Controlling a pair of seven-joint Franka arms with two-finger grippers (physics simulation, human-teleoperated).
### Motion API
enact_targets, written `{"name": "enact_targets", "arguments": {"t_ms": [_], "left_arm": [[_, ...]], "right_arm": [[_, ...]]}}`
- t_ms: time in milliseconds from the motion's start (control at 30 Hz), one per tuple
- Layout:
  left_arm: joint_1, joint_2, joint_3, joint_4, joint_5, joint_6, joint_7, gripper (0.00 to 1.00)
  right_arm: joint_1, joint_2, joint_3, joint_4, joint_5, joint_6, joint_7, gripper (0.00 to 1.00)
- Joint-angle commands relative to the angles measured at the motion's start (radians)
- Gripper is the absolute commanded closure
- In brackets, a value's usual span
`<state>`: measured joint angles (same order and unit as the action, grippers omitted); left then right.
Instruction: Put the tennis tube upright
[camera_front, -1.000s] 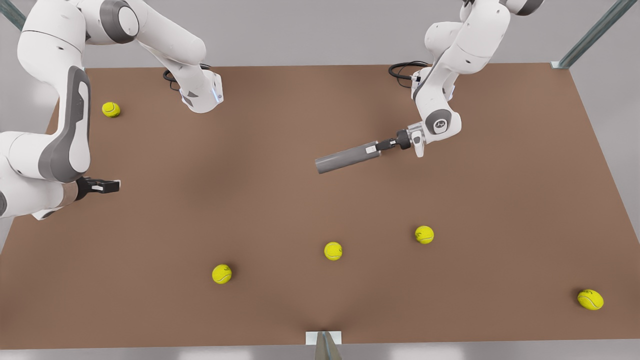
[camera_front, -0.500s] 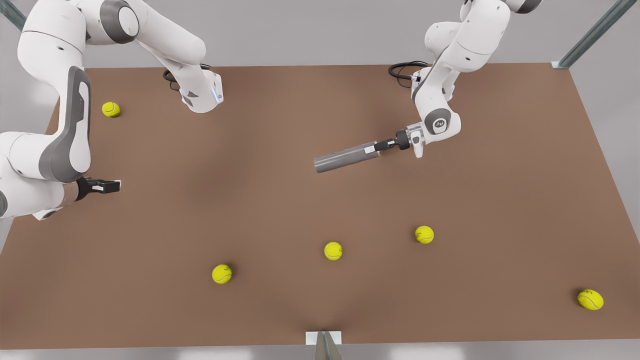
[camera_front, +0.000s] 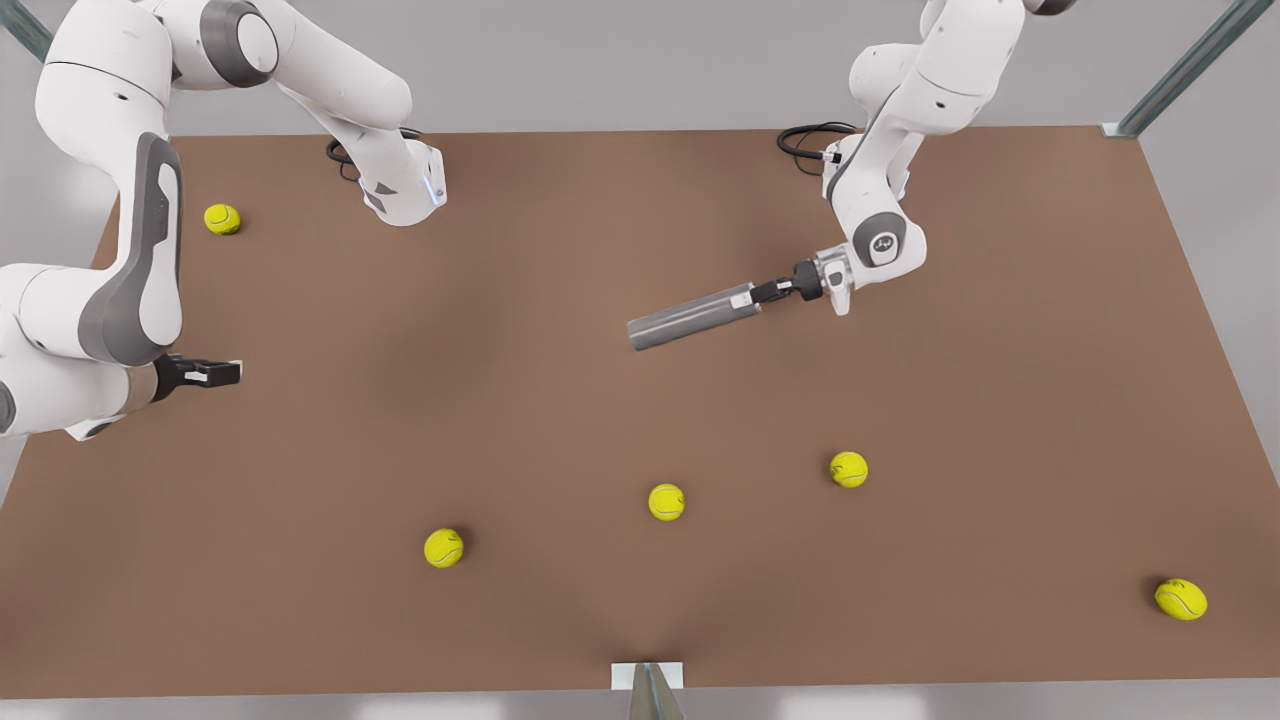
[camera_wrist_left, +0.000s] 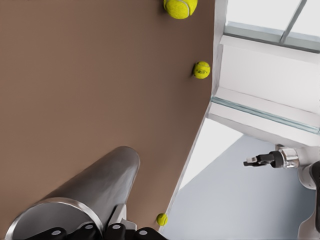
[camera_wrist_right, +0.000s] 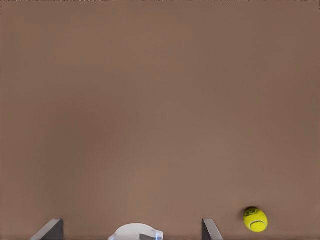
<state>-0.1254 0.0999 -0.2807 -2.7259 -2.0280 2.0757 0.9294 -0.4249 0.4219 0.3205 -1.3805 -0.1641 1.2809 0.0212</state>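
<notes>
Tennis tube (camera_front: 690, 316) lies nearly level above the table (camera_front: 560, 420), clenched in my left gripper (camera_front: 757, 293); my right gripper (camera_front: 228, 372) waits spread apart near the front view's left edge.

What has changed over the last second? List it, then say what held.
The left pincer has kept the tennis tube essentially in place; the tube remains gripped at its rimmed end, lying nearly level, not upright. The right pincer waits unmoved at the front view's left, fingers apart. The five tennis balls, such as the middle one, stayed put.
</notes>
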Motion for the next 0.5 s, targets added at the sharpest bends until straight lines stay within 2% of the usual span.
{"name": "enact_targets", "arguments": {"t_ms": [0,467], "left_arm": [[0.000,-0.003,0.000,0.000,0.000,0.000,0.000,0.79],[0.040,-0.131,0.025,0.009,0.166,0.129,-0.027,0.79]], "right_arm": [[0.000,0.000,0.000,0.000,0.000,0.000,-0.001,0.00],[0.000,0.000,0.000,0.001,0.000,0.000,-0.001,0.00]]}}
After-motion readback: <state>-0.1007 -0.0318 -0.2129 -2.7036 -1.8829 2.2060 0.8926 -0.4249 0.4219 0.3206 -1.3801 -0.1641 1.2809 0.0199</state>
